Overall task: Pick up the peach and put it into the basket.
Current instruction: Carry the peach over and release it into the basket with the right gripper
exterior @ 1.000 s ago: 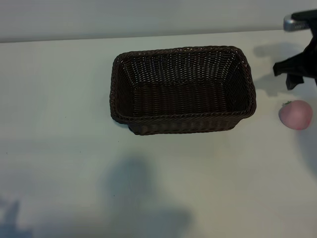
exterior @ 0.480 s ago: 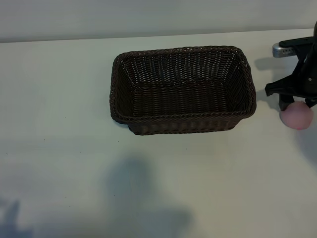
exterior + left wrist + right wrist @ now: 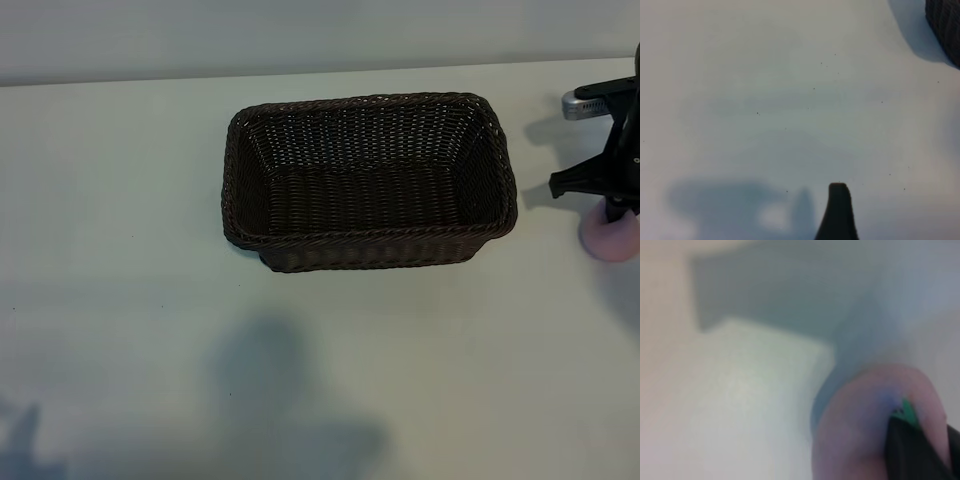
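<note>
The peach (image 3: pixel 612 240), small and pale pink, lies on the white table at the far right, to the right of the basket (image 3: pixel 368 182). My right gripper (image 3: pixel 615 205) is down on the peach's top and hides its upper part. In the right wrist view the peach (image 3: pixel 865 430) fills the near corner, with its green stem beside a dark part of the gripper. The dark-brown wicker basket stands in the middle of the table and holds nothing. My left gripper is out of the exterior view; one dark finger (image 3: pixel 838 210) shows over bare table, open and with nothing in it.
The white table (image 3: pixel 120 300) stretches to the left of and in front of the basket. A grey wall runs along the table's back edge. A corner of the basket (image 3: pixel 945 25) shows in the left wrist view.
My right gripper has come down from behind the peach onto its top. The peach has shifted slightly to the right. The basket has not moved.
</note>
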You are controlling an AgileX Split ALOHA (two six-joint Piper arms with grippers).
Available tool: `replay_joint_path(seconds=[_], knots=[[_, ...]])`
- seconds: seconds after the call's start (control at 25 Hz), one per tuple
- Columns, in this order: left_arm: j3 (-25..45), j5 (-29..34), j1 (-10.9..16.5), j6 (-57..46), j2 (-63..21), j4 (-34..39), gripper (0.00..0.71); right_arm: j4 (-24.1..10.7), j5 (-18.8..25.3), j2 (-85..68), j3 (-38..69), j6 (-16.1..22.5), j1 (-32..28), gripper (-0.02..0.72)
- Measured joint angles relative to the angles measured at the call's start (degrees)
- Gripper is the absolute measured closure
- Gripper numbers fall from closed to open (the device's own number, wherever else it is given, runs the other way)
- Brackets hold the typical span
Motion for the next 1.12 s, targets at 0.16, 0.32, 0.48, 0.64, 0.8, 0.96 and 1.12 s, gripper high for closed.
replay_joint_path(seconds=[0.16,0.32,0.48,0.64,0.8,0.96,1.12], knots=[[0.0,0.0,0.0,0.0,0.0,0.0,0.12,0.0,1.94,-3.08,0.0,0.2,0.0,0.649],[0.0,0.0,0.0,0.0,0.0,0.0,0.12,-0.3,3.65,-9.54,0.0,0.29,0.0,0.649],[0.0,0.0,0.0,0.11,0.0,0.0,0.12,-0.24,5.41,-17.21,0.0,0.34,0.0,0.649],[0.0,0.0,0.0,-0.27,0.0,0.0,0.12,0.3,7.01,-22.65,-0.21,0.26,0.0,0.649],[0.0,0.0,0.0,-1.64,0.0,0.0,0.12,2.54,9.18,-23.94,-2.35,-0.51,0.0,0.649],[0.0,0.0,0.0,-1.88,0.0,0.0,0.12,7.82,9.58,-23.97,-4.4,-2.5,0.34,0.649],[0.0,0.0,0.0,-1.89,0.0,0.0,0.12,10.04,9.07,-23.97,-4.79,-3.67,3.87,0.649]])
